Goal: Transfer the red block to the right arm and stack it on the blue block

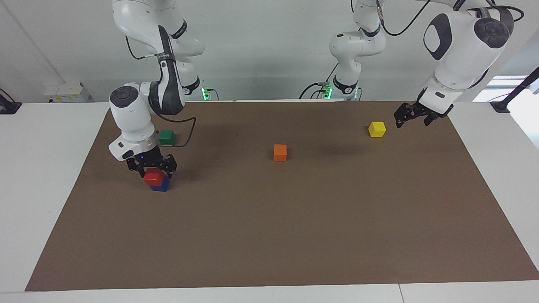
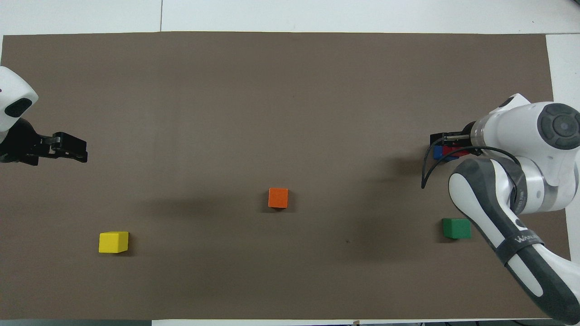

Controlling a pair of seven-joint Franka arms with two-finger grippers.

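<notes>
The red block (image 1: 153, 176) rests on the blue block (image 1: 161, 185), set a little askew, at the right arm's end of the brown mat. My right gripper (image 1: 154, 171) is down at the red block, its black hand just above the block. In the overhead view the right arm covers most of the stack; a bit of the red block (image 2: 455, 151) and of the blue block (image 2: 437, 153) shows beside the right gripper (image 2: 446, 141). My left gripper (image 1: 412, 119) hangs open and empty in the air near the yellow cube, at the left arm's end; it also shows in the overhead view (image 2: 72, 149).
A dark green cube (image 1: 166, 136) lies close to the right arm, nearer to the robots than the stack. An orange cube (image 1: 280, 152) lies mid-mat. A yellow cube (image 1: 377, 129) lies near the left gripper. The brown mat (image 1: 294, 235) covers the white table.
</notes>
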